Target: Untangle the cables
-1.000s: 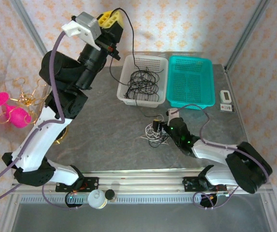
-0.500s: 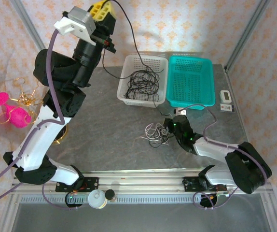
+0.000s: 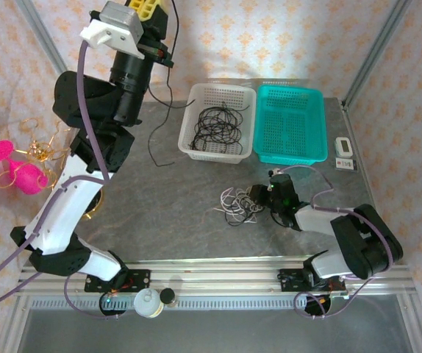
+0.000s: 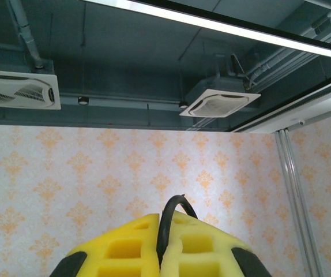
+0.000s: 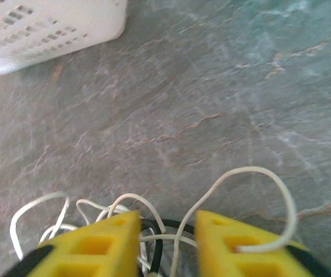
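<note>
Left pincer [image 4: 164,232] clamps one black cable [image 4: 173,203]; right pincer [image 5: 166,229], half-spread, straddles perhaps two tangled cables [image 3: 234,206].

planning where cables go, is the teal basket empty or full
Empty: the teal basket has a bare mesh floor throughout.

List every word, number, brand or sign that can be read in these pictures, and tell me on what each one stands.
No text can be read in any view.
Small white device to the right of the teal basket: any marks are too small to read.
Red-and-white label next to that device: print too small to read.
</note>
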